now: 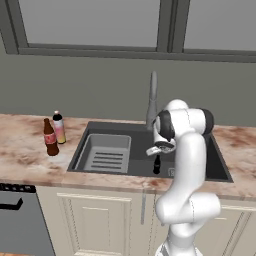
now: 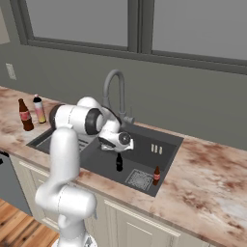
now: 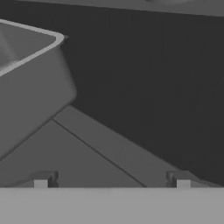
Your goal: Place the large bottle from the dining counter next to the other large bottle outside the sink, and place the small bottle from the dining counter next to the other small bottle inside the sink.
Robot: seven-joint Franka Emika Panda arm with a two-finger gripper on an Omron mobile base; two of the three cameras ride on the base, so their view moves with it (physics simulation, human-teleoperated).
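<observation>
Sink (image 2: 166, 144) holds small black bottle (image 2: 119, 162).

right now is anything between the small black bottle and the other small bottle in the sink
Nothing visible. The small black bottle stands on the sink floor under the open hand; only bare basin and the drain grate lie before the other small bottle.

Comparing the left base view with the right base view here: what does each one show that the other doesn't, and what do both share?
Left base view alone: more of a dark appliance front with a handle at lower left, below the counter.

Right base view alone: a small red-labelled bottle standing in the sink beside the drain grate, and a wall outlet.

Both: the sink, the faucet, the ribbed tray, the small black bottle standing upright in the basin under the open gripper, and the brown bottle beside the pinkish white-capped bottle on the counter.
</observation>
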